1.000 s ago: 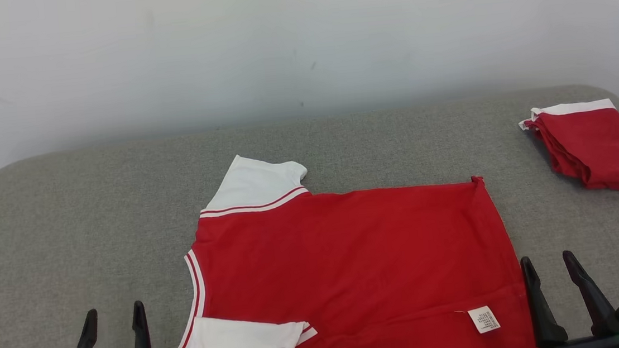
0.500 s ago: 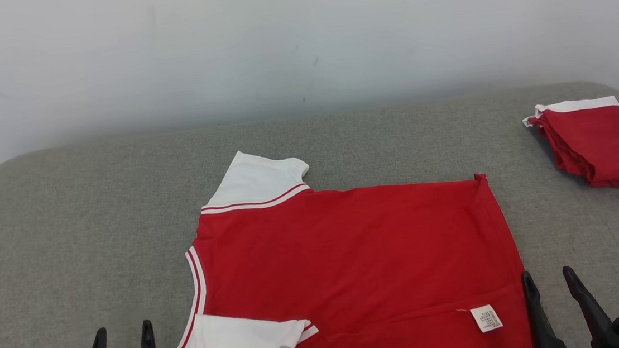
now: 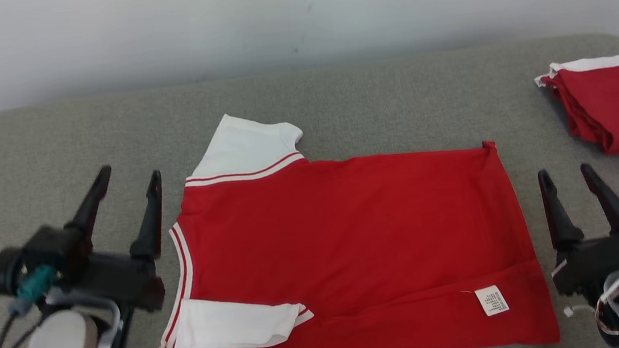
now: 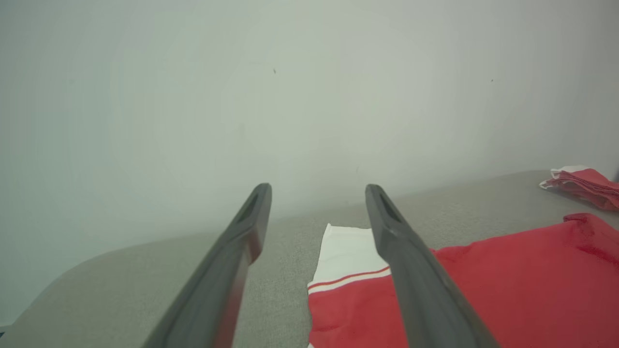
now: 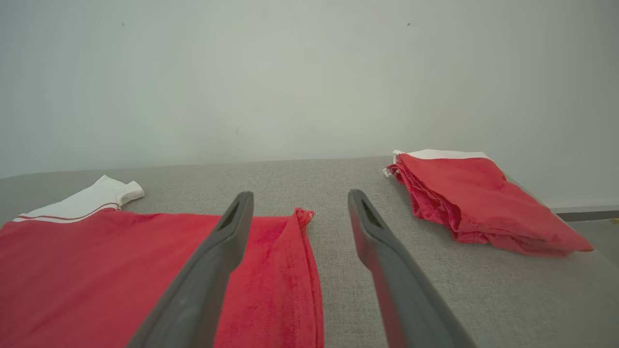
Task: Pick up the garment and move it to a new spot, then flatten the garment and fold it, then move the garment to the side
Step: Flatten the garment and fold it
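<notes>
The red garment (image 3: 349, 238) lay spread flat on the grey table (image 3: 59, 134), between the two tools. The left tool (image 3: 130, 172) stood just beside its striped neckline and the right tool (image 3: 564, 170) just beside its hem. Both were released, fingers apart, grasping nothing. The head view's bottom edge cut off the garment's near corner, and its white label (image 3: 491, 300) was too small to read.

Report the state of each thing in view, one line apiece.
Red shirt: spread flat on the grey surface, unheld.
Near sleeve: folded in over the body.
Far sleeve: lying out flat.
Second red garment: folded, at the far right.
Left gripper: open, empty.
Right gripper: open, empty.
</notes>
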Controlling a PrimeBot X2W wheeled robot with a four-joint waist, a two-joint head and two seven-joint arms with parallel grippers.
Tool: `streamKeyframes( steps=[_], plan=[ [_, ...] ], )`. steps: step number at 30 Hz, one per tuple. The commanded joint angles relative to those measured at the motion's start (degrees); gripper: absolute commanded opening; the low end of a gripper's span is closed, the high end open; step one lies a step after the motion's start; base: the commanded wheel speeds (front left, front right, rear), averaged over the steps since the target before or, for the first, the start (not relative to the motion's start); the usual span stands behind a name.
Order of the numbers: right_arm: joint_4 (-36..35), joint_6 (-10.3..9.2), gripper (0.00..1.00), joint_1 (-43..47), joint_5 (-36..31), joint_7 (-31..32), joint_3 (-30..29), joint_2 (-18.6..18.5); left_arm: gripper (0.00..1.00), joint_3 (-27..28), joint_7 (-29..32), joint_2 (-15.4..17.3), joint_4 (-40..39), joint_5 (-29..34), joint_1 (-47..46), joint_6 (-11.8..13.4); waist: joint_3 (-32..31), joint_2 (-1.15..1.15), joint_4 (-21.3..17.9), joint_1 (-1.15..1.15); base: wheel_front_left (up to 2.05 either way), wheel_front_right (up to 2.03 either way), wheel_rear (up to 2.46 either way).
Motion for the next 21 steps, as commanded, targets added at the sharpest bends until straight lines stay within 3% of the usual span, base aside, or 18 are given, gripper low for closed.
streamKeyframes(
  steps=[1,10,21],
  plan=[
    [0.80,-0.18,1.00,-1.97,0.50,0.85,0.21,-0.37,1.00,-1.16,0.56,1.22,0.95,-1.18,-2.88,0.14,4.89,0.00,-0.97,-0.01,0.00,0.00,0.00],
    [9.68,-0.17,1.00,-19.77,3.48,8.76,5.68,-1.75,1.00,-16.08,7.21,10.07,12.54,-12.98,-26.76,0.12,15.34,0.00,-4.27,-0.01,0.00,0.00,0.00],
    [19.40,-0.17,1.00,-34.04,5.22,12.16,15.67,1.48,1.00,-32.48,11.92,13.93,27.80,-25.26,-43.93,0.11,21.65,0.00,-9.08,-0.01,0.00,0.00,0.00]
  ],
)
